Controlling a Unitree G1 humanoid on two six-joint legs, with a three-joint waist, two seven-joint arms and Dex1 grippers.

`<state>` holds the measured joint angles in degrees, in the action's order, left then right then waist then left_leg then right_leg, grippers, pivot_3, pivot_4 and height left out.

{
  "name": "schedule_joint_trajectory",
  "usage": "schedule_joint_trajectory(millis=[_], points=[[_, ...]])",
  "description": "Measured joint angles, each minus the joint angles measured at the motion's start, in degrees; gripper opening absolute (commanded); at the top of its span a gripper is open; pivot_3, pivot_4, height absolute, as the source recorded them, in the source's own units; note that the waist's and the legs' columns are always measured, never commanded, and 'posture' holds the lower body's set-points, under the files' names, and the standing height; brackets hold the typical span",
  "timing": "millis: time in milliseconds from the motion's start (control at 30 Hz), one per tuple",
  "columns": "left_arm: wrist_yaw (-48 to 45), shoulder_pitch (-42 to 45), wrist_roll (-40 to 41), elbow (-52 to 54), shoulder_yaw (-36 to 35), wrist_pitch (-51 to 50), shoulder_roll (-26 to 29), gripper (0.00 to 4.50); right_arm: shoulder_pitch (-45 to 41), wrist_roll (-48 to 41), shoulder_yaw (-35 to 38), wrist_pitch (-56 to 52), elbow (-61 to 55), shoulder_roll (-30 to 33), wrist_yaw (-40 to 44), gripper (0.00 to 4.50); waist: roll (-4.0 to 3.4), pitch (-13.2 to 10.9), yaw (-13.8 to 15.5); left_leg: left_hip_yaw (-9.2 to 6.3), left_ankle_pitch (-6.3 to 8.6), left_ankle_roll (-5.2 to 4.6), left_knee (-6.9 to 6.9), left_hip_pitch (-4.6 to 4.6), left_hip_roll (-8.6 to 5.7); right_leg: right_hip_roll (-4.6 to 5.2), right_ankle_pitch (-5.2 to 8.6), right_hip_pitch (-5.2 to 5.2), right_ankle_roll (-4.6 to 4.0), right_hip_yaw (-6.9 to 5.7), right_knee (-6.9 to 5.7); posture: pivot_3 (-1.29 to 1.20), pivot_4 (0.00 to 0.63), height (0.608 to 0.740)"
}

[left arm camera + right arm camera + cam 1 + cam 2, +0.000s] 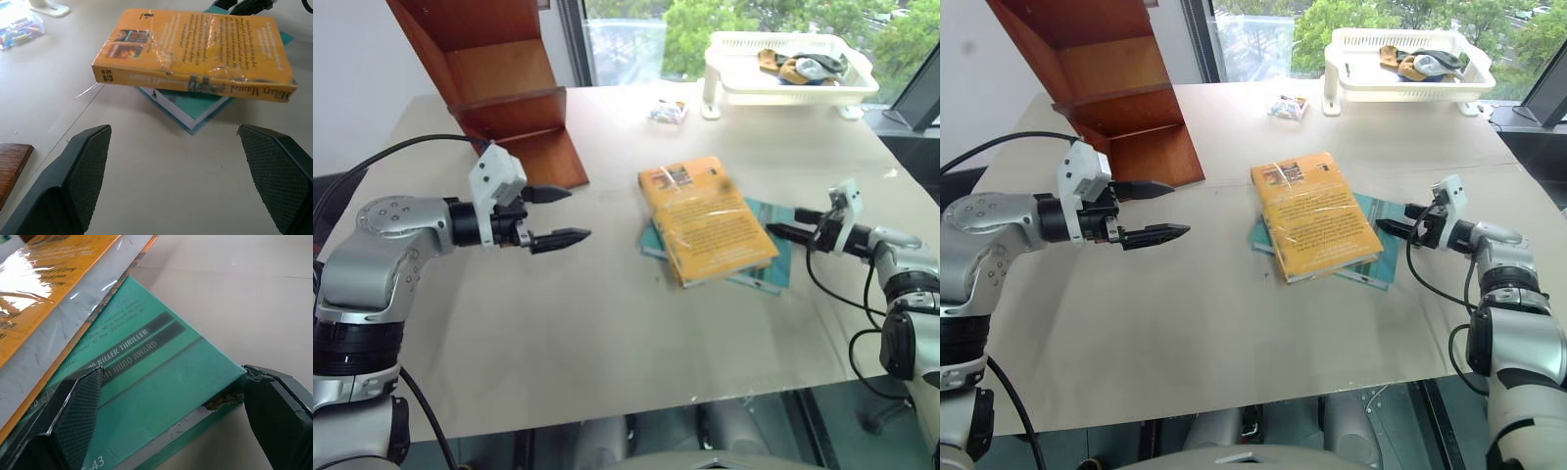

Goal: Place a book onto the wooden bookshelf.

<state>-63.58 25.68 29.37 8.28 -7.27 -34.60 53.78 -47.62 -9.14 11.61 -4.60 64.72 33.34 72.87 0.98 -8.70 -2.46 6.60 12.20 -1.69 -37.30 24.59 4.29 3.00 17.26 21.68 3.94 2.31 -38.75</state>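
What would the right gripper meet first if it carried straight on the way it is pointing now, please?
Most likely the teal book: the open right gripper already straddles its corner, below the orange book lying on top.

Both arms [391, 235] reach inward (jaws spread wide).

we note a beige table [558, 333] bearing the wooden bookshelf [499, 78], a teal book [773, 269], a white basket tray [783, 83] and a small packet [668, 111].
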Motion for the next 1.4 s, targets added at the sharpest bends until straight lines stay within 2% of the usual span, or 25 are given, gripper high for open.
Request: schedule_joint_trajectory(millis=[233, 333, 633, 800, 900, 1033, 1200, 1400], points=[[-1.8, -0.9, 1.0, 2.5, -0.1, -1.1, 1.9, 4.43, 11.1, -3.4, -0.3, -4.9, -18.6, -1.1, -0.1, 4.5, 0.11, 0.1, 0.3, -0.04, 0.0, 0.0, 0.0, 0.01, 0.0, 0.01, 0.0, -0.01, -0.01, -0.05, 0.0, 0.0, 0.15, 0.74], [-4.9, -2.4, 3.3, 4.1, -0.8, -2.7, 4.4, 4.43, 16.7, -5.7, -0.3, -8.7, -28.4, -1.2, -2.4, 4.5, 0.16, 0.1, 0.4, -0.06, 0.01, 0.0, 0.0, 0.0, 0.0, 0.01, 0.01, -0.03, -0.01, -0.09, -0.01, 0.0, 0.15, 0.74], [-8.7, -5.9, 5.1, 4.7, -1.4, -4.6, 7.2, 4.43, 26.6, -10.6, 0.4, -16.1, -44.9, -2.1, -10.4, 4.5, 0.18, 0.1, 0.6, -0.09, 0.04, -0.05, 0.01, 0.0, 0.01, 0.02, 0.02, -0.01, -0.02, -0.12, -0.03, 0.0, 0.15, 0.74], [-8.9, -6.2, 5.0, 4.7, -1.4, -4.5, 7.3, 4.43, 27.4, -12.4, 2.0, -18.4, -46.8, -1.6, -15.4, 4.5, 0.15, 0.1, 0.7, -0.06, 0.14, -0.22, -0.01, 0.01, -0.02, 0.05, 0.01, 0.0, -0.01, -0.1, -0.07, 0.0, 0.15, 0.74], [-9.3, -6.1, 4.6, 4.3, -1.3, -4.1, 7.5, 4.43, 27.7, -13.5, 4.9, -20.4, -47.3, 1.8, -17.5, 4.5, 0.09, 0.0, 1.3, -0.06, 0.15, -0.24, -0.02, 0.04, -0.04, 0.09, 0.01, 0.03, -0.01, -0.11, -0.08, 0.0, 0.15, 0.74], [-10.0, -5.5, 4.0, 2.8, -0.6, -3.6, 7.5, 4.43, 29.8, -16.8, 7.6, -23.4, -53.6, 4.5, -18.3, 4.5, 0.08, 0.0, 1.7, -0.09, 0.15, -0.24, 0.03, 0.05, -0.01, 0.02, 0.02, 0.05, -0.03, -0.12, -0.06, 0.0, 0.15, 0.74], [-10.3, -4.6, 3.4, 2.1, 1.1, -3.2, 7.3, 4.43, 35.3, -18.5, 7.2, -25.1, -61.8, 4.7, -18.2, 4.5, 0.08, 0.0, 1.7, -0.05, 0.16, -0.26, 0.01, 0.1, -0.02, 0.05, 0.02, 0.06, -0.02, -0.09, -0.02, 0.0, 0.15, 0.74], [-11.2, -2.2, 2.6, -0.2, 2.2, -1.8, 7.2, 4.43, 39.5, -14.7, 3.5, -19.7, -67.7, 8.0, -17.0, 4.5, 0.07, 0.0, 1.7, -0.08, 0.16, -0.27, 0.01, 0.08, -0.02, 0.03, 0.02, 0.06, -0.02, -0.1, -0.04, 0.0, 0.15, 0.74]])
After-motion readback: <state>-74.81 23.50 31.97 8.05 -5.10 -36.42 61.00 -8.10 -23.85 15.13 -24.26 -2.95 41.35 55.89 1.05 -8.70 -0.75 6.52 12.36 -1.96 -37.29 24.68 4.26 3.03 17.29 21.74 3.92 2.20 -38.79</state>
